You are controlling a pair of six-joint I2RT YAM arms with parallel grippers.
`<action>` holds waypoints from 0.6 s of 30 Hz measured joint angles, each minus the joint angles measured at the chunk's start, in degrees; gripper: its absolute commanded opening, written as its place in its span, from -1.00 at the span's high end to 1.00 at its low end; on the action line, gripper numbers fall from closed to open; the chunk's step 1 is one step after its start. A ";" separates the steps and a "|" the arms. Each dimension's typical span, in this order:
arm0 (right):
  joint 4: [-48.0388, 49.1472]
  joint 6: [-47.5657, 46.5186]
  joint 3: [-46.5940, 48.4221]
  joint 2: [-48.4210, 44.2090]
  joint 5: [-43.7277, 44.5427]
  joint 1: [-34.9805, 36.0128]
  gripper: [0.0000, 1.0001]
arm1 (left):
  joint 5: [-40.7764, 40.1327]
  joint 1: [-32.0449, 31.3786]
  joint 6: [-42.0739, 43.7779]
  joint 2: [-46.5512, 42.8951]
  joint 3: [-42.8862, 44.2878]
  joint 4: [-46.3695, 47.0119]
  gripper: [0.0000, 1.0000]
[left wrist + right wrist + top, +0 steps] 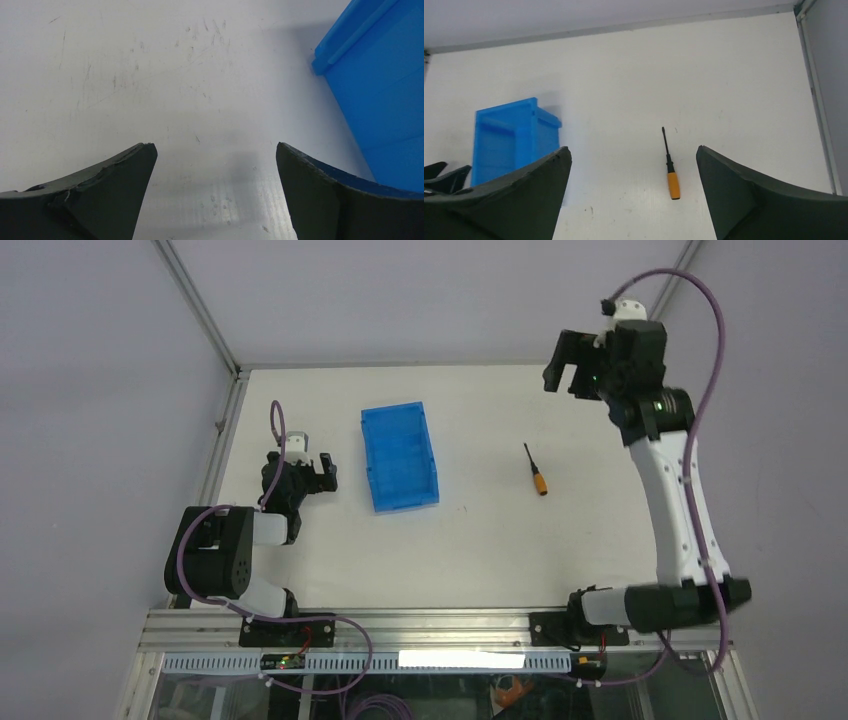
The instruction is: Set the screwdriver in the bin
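Screwdriver (535,470) lies flat on the table (480,540), well apart from the bin (400,455) and to its right. Orange handle is toward the arm bases, tip pointing away. Bin stands approx. mid-table. R gripper (562,378) hangs high over the far right side, jaws spread wide, holding nothing. L gripper (328,470) sits low just left of the bin, jaws likewise wide, holding nothing.

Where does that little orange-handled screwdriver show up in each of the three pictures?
Top external: the screwdriver lies right of centre, the bin apart to its left.
Left wrist: not in it; only a corner of the bin shows at the right.
Right wrist: screwdriver low centre, handle downward; bin at left.
Shared landmark: the blue bin.
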 measured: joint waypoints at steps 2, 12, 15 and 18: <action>-6.69 -1.99 10.10 10.95 0.98 -0.11 -0.98 | 0.00 0.00 0.00 0.00 0.00 0.00 -0.98; -20.74 -6.88 9.57 49.00 1.77 -0.92 -0.84 | 0.00 -0.02 0.00 0.00 0.00 0.00 -0.98; -20.94 -7.26 6.14 52.94 2.40 -0.96 -0.72 | 0.00 0.00 0.00 0.00 0.00 0.00 -0.98; -21.07 -7.52 5.38 53.62 2.54 -0.98 -0.44 | 0.00 0.00 0.00 0.00 0.00 0.00 -0.98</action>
